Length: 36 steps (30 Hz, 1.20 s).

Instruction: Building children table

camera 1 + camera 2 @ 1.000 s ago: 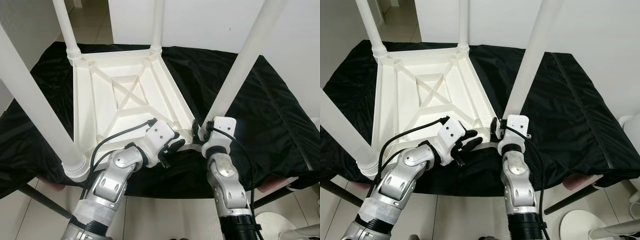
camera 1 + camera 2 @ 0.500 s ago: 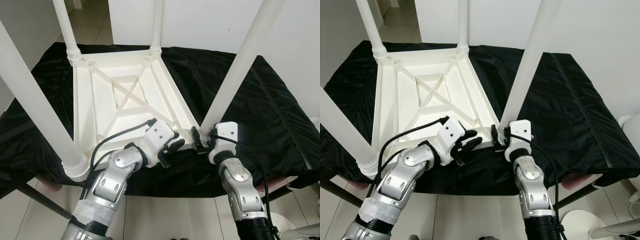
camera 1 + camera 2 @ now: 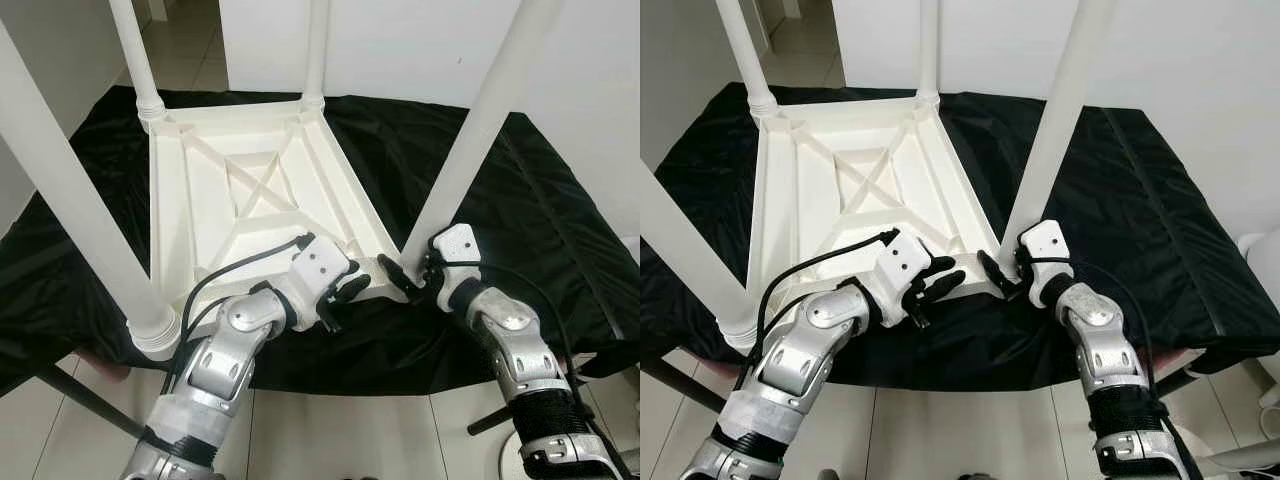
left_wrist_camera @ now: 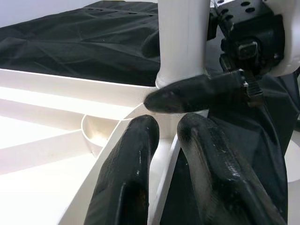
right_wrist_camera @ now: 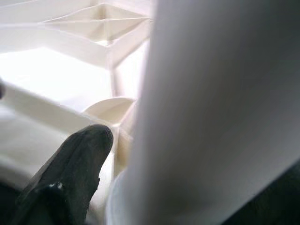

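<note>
1. Nearest you, the left gripper [image 3: 345,293] sits at the near edge of the upturned white table [image 3: 240,200]. In the left wrist view its two black fingers [image 4: 126,178] lie close together with only a narrow gap, one to each side of the table's thin rim; you cannot tell whether they actually pinch it.
2. Just beside it, the right gripper [image 3: 405,280] reaches in from the right at the foot of the near right leg [image 3: 480,120]. One rounded matte finger [image 5: 70,173] rests beside the leg's base; you cannot tell whether the fingers are apart or together.
3. The table is smooth, glossy white plastic, lying top-down on the black cloth [image 3: 530,200]. Its underside is a shallow tray stiffened by raised ribs that cross in an X.
4. Four round legs stand up from the corner sockets: the near left leg [image 3: 70,200] thick with a ringed collar, and the far left leg [image 3: 135,55] and far right leg [image 3: 318,45] slimmer-looking.
5. The cloth is crumpled, faintly shiny, and drapes over the support's edges.
6. Beyond it are a pale tiled floor [image 3: 185,40] and a white wall [image 3: 400,45].
</note>
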{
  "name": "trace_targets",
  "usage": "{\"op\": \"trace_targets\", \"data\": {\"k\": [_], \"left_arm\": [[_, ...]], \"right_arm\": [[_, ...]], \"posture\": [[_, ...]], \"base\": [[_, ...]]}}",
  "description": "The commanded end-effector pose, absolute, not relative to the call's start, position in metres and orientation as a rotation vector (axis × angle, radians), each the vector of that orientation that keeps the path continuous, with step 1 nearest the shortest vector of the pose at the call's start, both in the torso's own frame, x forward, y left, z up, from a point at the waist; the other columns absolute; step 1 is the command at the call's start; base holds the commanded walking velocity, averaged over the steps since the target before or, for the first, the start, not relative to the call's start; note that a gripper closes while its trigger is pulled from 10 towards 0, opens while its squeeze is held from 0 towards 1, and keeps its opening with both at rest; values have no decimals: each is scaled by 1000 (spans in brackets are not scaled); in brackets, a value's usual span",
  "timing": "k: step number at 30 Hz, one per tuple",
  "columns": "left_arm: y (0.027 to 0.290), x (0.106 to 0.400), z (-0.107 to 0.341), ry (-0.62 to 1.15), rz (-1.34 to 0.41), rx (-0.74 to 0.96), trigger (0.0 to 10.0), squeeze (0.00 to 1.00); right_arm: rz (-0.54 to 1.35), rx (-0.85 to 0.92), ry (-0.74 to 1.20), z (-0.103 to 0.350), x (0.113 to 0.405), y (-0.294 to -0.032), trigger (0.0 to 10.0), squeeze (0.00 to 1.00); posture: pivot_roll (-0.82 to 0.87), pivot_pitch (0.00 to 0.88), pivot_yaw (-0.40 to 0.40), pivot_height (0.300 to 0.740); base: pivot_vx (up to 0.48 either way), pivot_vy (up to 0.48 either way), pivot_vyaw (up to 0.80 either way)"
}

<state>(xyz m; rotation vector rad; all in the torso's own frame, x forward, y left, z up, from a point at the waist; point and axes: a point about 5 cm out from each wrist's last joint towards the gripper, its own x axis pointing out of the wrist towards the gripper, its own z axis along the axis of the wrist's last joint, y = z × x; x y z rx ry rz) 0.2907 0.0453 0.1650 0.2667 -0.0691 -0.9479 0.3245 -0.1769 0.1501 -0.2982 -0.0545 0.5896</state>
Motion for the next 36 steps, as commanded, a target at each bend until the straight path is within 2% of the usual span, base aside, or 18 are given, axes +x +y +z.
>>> {"op": "trace_targets", "data": {"k": [1,3,4,5,16,17,21,27,36], "left_arm": [[47,294,166,-82,-884,275,10000,0],[47,294,166,-84,-882,275,10000,0],[47,294,166,-84,-882,275,10000,0],[47,294,166,-84,-881,275,10000,0],[47,294,166,-85,-881,273,10000,0],[47,294,166,-85,-882,273,10000,0],[47,294,166,-85,-884,274,10000,0],[46,293,165,-81,-884,271,10000,0],[45,293,164,-80,-886,269,10000,0]], "right_arm": [[635,-313,-30,145,326,-177,9216,0],[667,-324,-14,142,328,-179,1255,0],[667,-324,-14,142,328,-179,1255,0],[677,-318,-5,141,328,-180,0,0],[678,-277,16,134,326,-183,0,0],[671,-262,11,134,326,-182,10000,0],[650,-231,-9,135,325,-179,10000,0],[484,-187,-44,139,328,-178,10000,0],[375,-144,-78,142,326,-174,10000,0]], "posture": [[21,61,-30,740],[25,60,-33,740],[25,60,-33,740],[25,60,-33,740],[22,61,-32,740],[21,62,-32,740],[19,65,-33,740],[17,67,-35,740],[15,67,-36,740]], "base": [[0,0,0],[0,0,0],[0,0,0],[0,0,0],[0,0,0],[0,0,0],[0,0,0],[0,0,0],[0,0,0]]}}
